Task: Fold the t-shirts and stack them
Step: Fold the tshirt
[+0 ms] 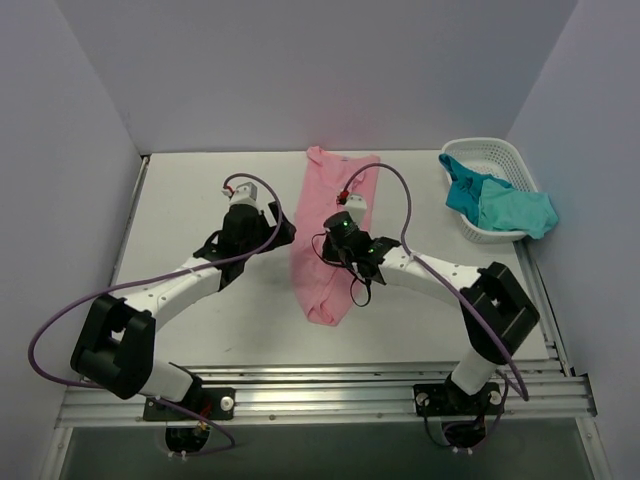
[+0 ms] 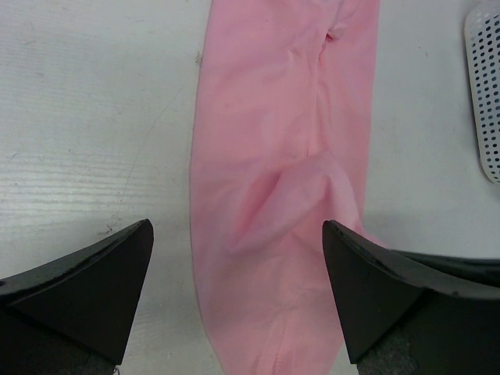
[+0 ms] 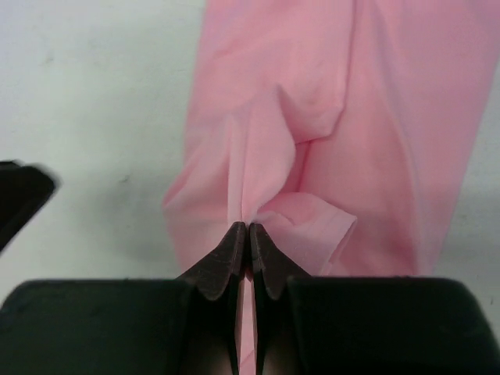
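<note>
The pink t-shirt point(image 1: 322, 235) lies in a long narrow strip down the middle of the table, seen close in both wrist views point(image 2: 273, 156) point(image 3: 328, 117). My right gripper point(image 1: 345, 222) point(image 3: 248, 228) is shut on a pinched fold of the pink t-shirt near its middle. To the left of the strip, my left gripper point(image 1: 268, 212) point(image 2: 238, 234) hangs open, its two fingers beside the pink fabric without touching it. Teal and turquoise t-shirts point(image 1: 497, 203) lie bunched in the basket at the right.
A white lattice basket point(image 1: 482, 152) stands at the back right by the wall; its edge point(image 2: 486, 94) shows in the left wrist view. Purple cables loop from both arms. A metal rail point(image 1: 330, 385) runs along the near edge.
</note>
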`<action>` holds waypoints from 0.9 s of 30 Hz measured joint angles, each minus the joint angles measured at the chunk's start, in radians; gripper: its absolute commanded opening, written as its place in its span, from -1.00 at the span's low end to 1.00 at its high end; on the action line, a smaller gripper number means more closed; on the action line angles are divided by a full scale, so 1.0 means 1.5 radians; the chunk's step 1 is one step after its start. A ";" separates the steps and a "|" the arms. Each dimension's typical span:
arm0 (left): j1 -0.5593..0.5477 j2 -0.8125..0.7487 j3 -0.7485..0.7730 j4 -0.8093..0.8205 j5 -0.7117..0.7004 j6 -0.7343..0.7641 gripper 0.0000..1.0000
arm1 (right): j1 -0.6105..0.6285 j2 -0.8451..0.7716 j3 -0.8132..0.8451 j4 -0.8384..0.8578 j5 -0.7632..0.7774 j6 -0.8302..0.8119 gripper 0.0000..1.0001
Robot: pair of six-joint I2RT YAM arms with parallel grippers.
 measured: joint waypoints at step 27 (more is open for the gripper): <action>-0.001 0.051 0.012 0.011 0.006 -0.002 0.97 | 0.277 -0.258 -0.206 -0.083 0.068 0.204 -1.00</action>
